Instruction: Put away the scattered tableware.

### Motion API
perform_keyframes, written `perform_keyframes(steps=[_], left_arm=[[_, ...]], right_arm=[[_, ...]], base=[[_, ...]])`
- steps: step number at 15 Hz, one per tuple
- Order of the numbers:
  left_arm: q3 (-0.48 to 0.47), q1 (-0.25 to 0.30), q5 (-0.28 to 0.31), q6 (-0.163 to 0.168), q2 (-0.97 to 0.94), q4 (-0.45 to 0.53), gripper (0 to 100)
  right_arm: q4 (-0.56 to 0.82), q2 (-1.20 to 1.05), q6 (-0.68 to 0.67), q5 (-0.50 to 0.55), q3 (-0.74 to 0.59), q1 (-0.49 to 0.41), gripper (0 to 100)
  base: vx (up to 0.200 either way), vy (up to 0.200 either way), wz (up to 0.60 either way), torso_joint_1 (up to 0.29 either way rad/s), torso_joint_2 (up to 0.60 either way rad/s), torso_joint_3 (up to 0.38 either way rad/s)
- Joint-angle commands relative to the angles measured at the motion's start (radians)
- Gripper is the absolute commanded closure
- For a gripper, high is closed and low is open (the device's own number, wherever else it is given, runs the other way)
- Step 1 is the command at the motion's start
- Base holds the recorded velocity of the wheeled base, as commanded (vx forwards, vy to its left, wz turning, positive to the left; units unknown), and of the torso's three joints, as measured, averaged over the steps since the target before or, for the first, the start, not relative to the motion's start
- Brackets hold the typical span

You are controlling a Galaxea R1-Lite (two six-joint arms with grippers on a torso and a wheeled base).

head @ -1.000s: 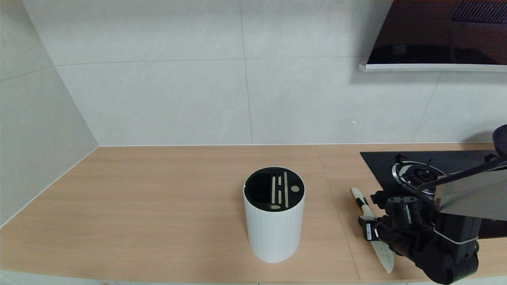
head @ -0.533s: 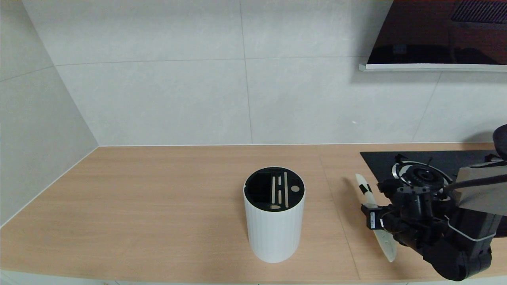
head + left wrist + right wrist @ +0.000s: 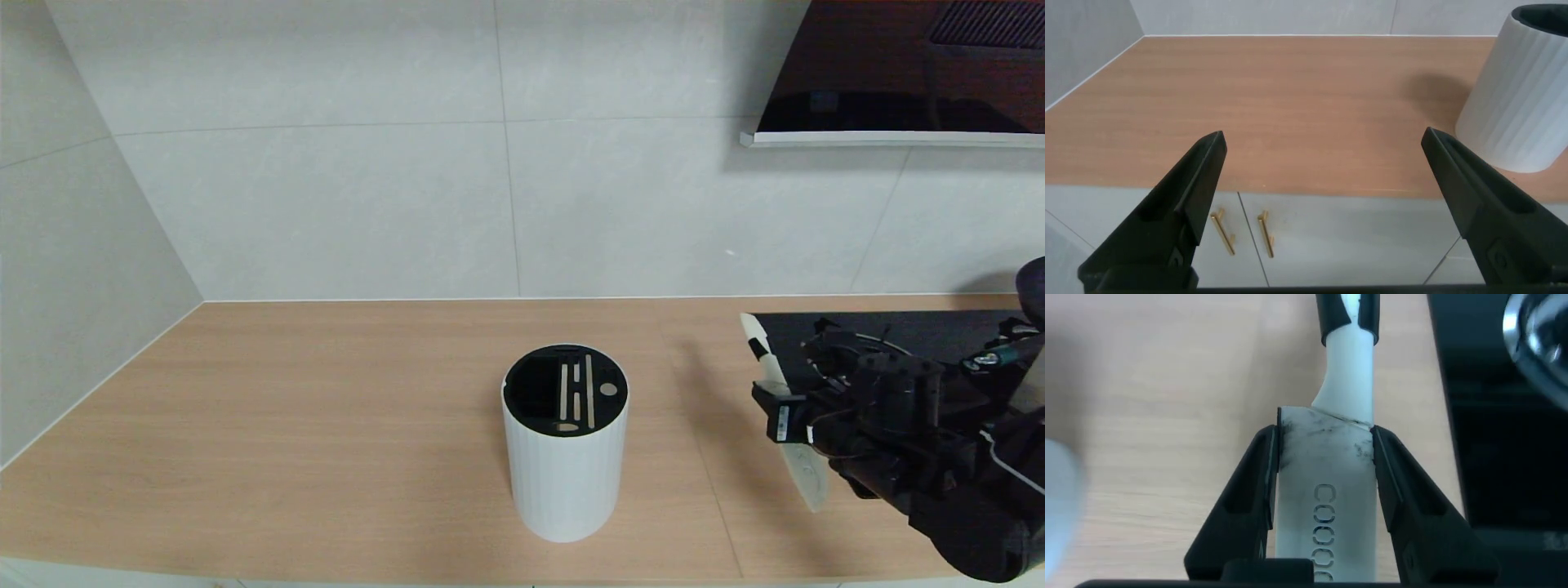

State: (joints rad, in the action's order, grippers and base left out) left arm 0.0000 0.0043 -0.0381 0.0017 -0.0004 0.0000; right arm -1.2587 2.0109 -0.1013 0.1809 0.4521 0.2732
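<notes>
Barely halfway: right gripper point(image 3: 1327, 437), jaws pinching the white-bladed knife point(image 3: 1347, 367) above the wooden counter point(image 3: 326, 408) — white ribbed slotted holder point(image 3: 565, 465) looks empty; left gripper point(image 3: 1323, 140), jaws wide.

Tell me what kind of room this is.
Most likely a kitchen: a gas hob set into the wooden countertop, what looks like a range hood above it, and a white knife block, with a knife in the right gripper.
</notes>
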Motion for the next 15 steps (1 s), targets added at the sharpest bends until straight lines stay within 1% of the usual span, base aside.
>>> perform_keyframes(steps=[1, 4, 6, 8, 9, 10, 11, 12, 13, 14, 15], left_arm=[[0.0, 0.0, 0.0, 0.003, 0.0, -0.002, 0], [0.0, 0.0, 0.0, 0.006, 0.0, 0.0, 0], [0.0, 0.0, 0.0, -0.002, 0.0, -0.002, 0], [0.0, 0.0, 0.001, 0.001, 0.0, -0.002, 0], [-0.012, 0.0, 0.001, 0.001, 0.0, -0.003, 0], [-0.077, 0.0, 0.001, 0.0, 0.0, 0.006, 0], [-0.083, 0.0, 0.001, 0.0, 0.0, 0.008, 0], [-0.224, -0.015, 0.046, 0.003, 0.073, 0.067, 0], [-0.279, -0.024, 0.096, 0.008, 0.134, 0.098, 0], [-0.379, -0.027, 0.221, 0.026, 0.289, 0.112, 0], [-0.44, -0.027, 0.303, 0.047, 0.428, 0.11, 0]], right_arm=[[0.001, -0.139, 0.0, 0.0, -0.024, 0.05, 100], [0.012, -0.228, 0.0, 0.002, -0.026, 0.096, 100], [0.033, -0.285, 0.0, 0.005, -0.024, 0.124, 100], [0.059, -0.34, 0.0, 0.005, -0.024, 0.147, 100], [0.076, -0.379, 0.0, 0.005, -0.023, 0.169, 100], [0.09, -0.409, 0.002, 0.005, -0.013, 0.181, 100], [0.091, -0.411, 0.002, 0.005, -0.012, 0.182, 100], [0.139, -0.425, 0.002, 0.003, 0.06, 0.184, 100], [0.162, -0.423, 0.002, 0.003, 0.096, 0.182, 100], [0.209, -0.411, 0.002, 0.0, 0.165, 0.184, 100], [0.24, -0.397, 0.003, -0.004, 0.214, 0.185, 100]], base=[[0.0, 0.0, 0.0, 0.0, 0.0, 0.0], [0.0, 0.0, 0.0, 0.0, 0.0, 0.0], [0.0, 0.0, 0.0, 0.0, 0.0, 0.0], [0.0, 0.0, 0.0, 0.0, 0.0, 0.0], [0.0, 0.0, 0.0, 0.0, 0.0, 0.0], [0.0, 0.0, 0.0, 0.0, 0.0, 0.0], [0.0, 0.0, 0.0, 0.0, 0.0, 0.0], [0.0, 0.0, 0.0, 0.0, 0.0, 0.0], [0.0, 0.0, 0.0, 0.0, 0.0, 0.0], [0.0, 0.0, 0.0, 0.0, 0.0, 0.0], [0.0, 0.0, 0.0, 0.0, 0.0, 0.0]])
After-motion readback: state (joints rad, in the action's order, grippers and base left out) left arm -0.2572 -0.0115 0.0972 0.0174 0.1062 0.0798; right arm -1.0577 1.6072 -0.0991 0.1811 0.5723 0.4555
